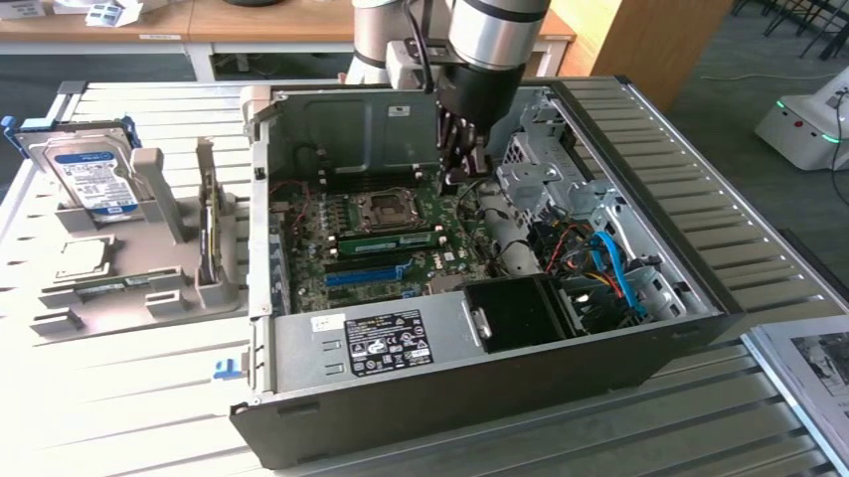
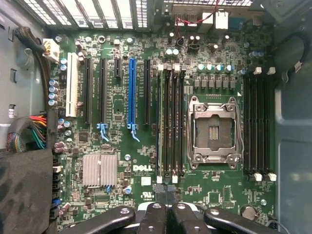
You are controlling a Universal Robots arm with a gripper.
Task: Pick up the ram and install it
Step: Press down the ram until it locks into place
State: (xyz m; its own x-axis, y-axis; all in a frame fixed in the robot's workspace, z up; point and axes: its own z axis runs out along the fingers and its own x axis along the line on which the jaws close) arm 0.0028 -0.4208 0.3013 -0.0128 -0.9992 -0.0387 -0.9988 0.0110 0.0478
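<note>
Now fingers (image 1: 459, 157) closed, above seated ram (image 1: 385, 239), case (image 1: 398, 397) walls close around

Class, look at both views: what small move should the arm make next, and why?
Probably a short press straight down. The thin green ram stick already stands in one of the black memory slots, and the shut black fingers, holding nothing, hang above one end of it. Whether it is fully latched cannot be told.
</note>
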